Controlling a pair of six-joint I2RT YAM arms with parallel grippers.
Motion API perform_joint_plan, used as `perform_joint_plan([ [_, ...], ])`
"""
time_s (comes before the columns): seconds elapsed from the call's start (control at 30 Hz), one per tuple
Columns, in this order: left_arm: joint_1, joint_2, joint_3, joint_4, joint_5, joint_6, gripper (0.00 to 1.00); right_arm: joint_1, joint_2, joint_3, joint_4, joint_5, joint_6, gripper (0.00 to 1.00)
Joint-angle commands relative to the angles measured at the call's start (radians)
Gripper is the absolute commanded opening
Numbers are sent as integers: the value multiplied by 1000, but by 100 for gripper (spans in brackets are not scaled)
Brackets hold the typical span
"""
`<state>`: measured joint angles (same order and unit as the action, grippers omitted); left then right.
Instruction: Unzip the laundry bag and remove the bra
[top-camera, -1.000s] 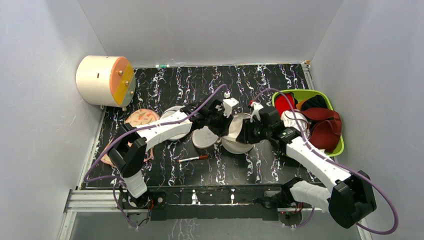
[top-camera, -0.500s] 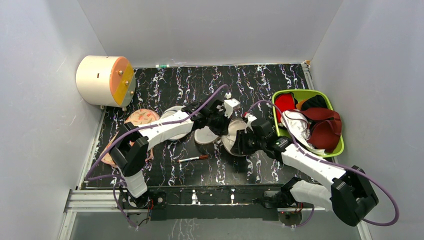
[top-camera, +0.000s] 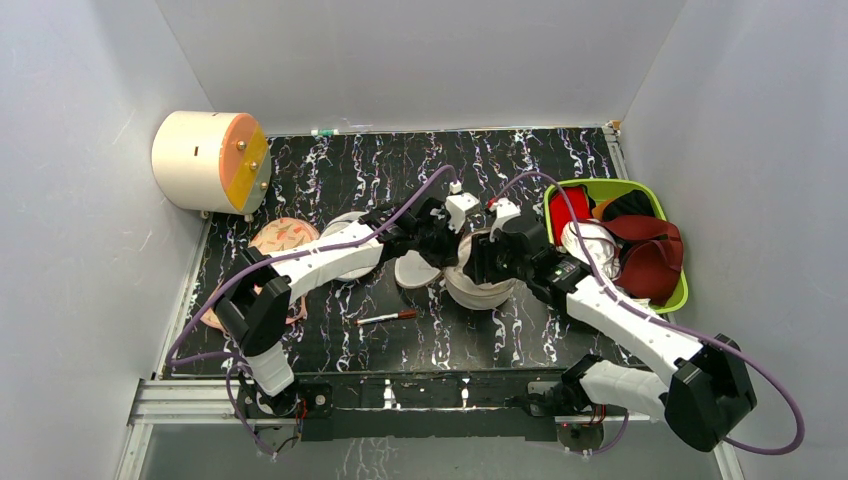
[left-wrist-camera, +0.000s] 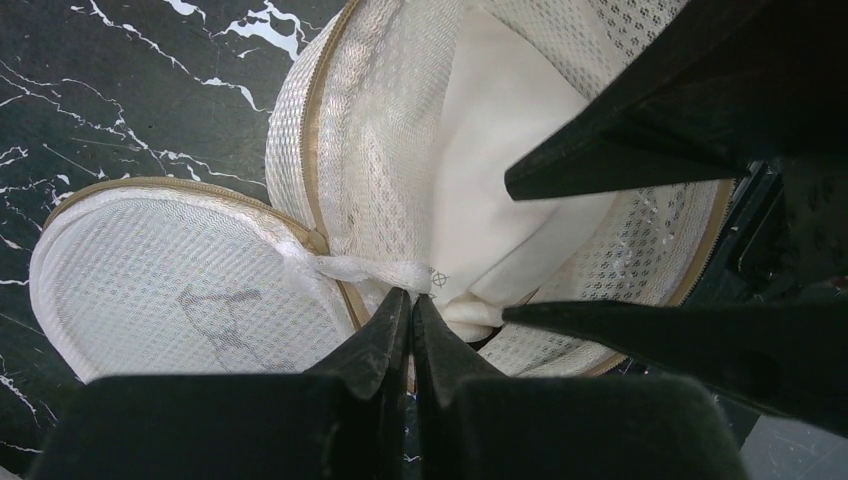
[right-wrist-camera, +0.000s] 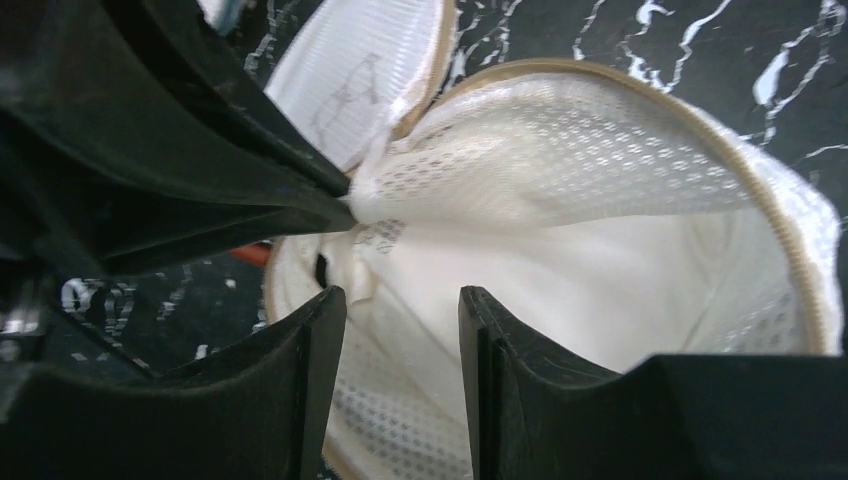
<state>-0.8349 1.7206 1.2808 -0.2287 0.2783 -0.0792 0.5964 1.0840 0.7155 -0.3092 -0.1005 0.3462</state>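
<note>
L pincer (left-wrist-camera: 409, 303) pinches laundry bag (left-wrist-camera: 375, 140) rim; R pincer (right-wrist-camera: 402, 300), parted, sits at its open mouth.

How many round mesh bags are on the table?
2. The cream laundry bag lies open at the centre; a grey-white pouch lies partly hidden under the left arm. The basket may hide more.

No legible text. Grey glasses-like mark (left-wrist-camera: 215, 312) on laundry bag (left-wrist-camera: 370, 130) flap; tiny symbol (left-wrist-camera: 437, 275) near seam.
</note>
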Motion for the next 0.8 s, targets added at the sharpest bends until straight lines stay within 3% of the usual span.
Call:
perform_joint_plan([
  [0.0, -1, -32, 14, -8, 26, 2, 0, 4, 20, 52, 25, 102, -169, 43],
  [0.27, -1, -28, 17, -15, 19, 7, 0, 49, -11, -23, 140, 10, -323, 38],
  [0.43, -1, -41, 14, -11, 20, 7, 0, 64, 80, -11, 135, 34, -301, 42],
  [0.57, -1, -42, 14, -9, 26, 6, 0, 69, 136, -40, 208, 47, -281, 52],
  [0.6, -1, -42, 14, -9, 27, 5, 0, 68, 169, -32, 217, 59, -258, 51],
  [0.7, -1, -43, 14, -11, 24, 6, 0, 69, 210, -11, 206, 109, -221, 34],
  [0.77, -1, -45, 12, -10, 15, 5, 0, 68, 213, -1, 202, 120, -207, 30],
])
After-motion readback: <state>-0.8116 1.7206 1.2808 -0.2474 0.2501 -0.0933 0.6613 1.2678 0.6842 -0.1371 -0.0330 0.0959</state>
